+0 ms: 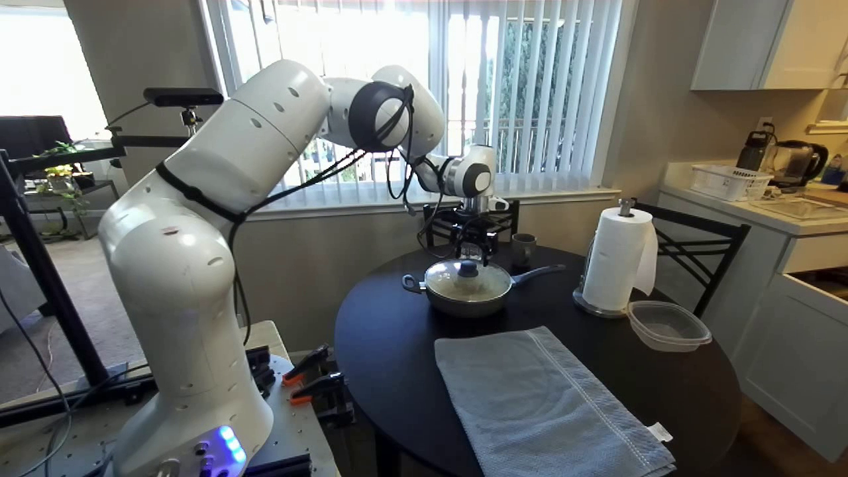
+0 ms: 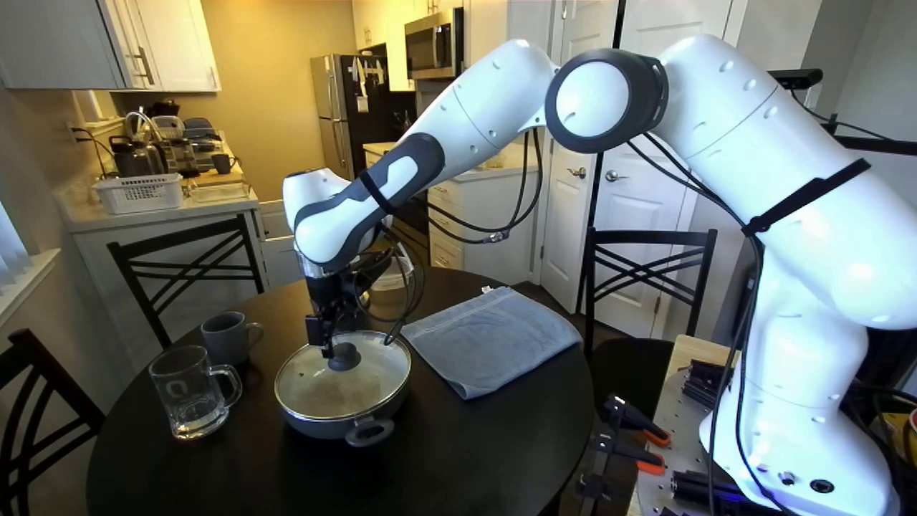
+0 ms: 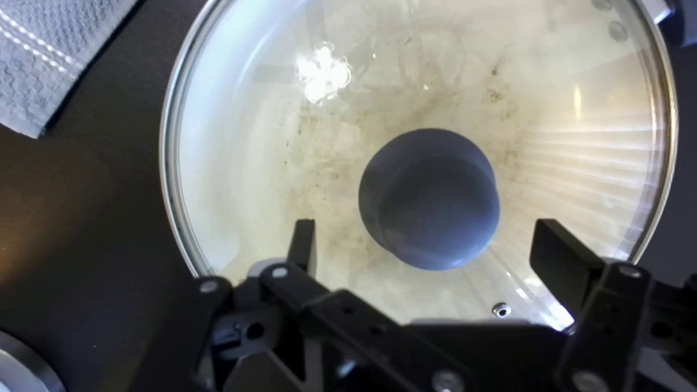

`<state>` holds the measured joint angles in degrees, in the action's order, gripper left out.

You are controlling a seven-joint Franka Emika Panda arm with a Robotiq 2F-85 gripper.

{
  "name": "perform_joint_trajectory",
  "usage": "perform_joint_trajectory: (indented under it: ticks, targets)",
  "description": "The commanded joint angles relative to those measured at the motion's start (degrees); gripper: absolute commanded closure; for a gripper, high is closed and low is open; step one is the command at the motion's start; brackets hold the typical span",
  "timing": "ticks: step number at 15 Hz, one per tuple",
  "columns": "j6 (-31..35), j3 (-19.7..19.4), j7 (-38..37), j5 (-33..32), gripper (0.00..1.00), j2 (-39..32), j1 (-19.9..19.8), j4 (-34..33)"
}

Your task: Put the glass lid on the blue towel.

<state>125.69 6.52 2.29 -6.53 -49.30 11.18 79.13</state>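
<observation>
Closest to the wrist camera is the Robotiq gripper (image 3: 425,234), its two fingers (image 3: 563,264) spread wide, one to either side of a grey-blue knob (image 3: 430,207) and apart from it in that view. The knob tops the metal-rimmed glass lid (image 3: 425,106), which sits on a shallow grey pan (image 1: 467,307); the stained, cream-coloured inside shows through the glass. The pan stands on a round dark table (image 1: 391,371), its long handle (image 1: 538,273) opposite its short loop handle (image 2: 381,436). Near the pan, the blue towel (image 1: 530,391) lies flat and softly wrinkled, a white tag (image 1: 660,432) at its edge. On the pan's side away from the towel, a glass beer mug (image 2: 190,401) and a grey mug (image 2: 228,338) stand upright. Farther across the table stands a paper towel roll (image 1: 616,258), with a clear plastic container (image 1: 668,328) just beside it. The white Panda arm (image 1: 265,126) reaches over the table from its base (image 1: 192,397) alongside. Beyond are black chairs (image 2: 650,239) and, in an exterior view, backlit vertical blinds (image 1: 530,99). In both exterior views a white basket (image 1: 729,184) sits on a kitchen counter (image 1: 742,208); farthest off, in an exterior view, are a microwave (image 2: 435,44) and a refrigerator (image 2: 333,115).
</observation>
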Motion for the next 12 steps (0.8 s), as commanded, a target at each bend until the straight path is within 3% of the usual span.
perform_joint_trajectory:
  ticks: [1,8,10,12]
  targets:
    - [-2.3,1.36,3.18,2.73,0.0,0.38,-1.71,-0.12]
    - [-3.71,1.82,4.54,4.53,0.0,-0.7,-2.15,-1.01]
    - [-3.81,1.87,4.77,4.48,0.26,-0.68,-2.11,-0.97]
    - [-3.89,1.93,4.92,4.48,0.4,-0.83,-2.11,-1.27]
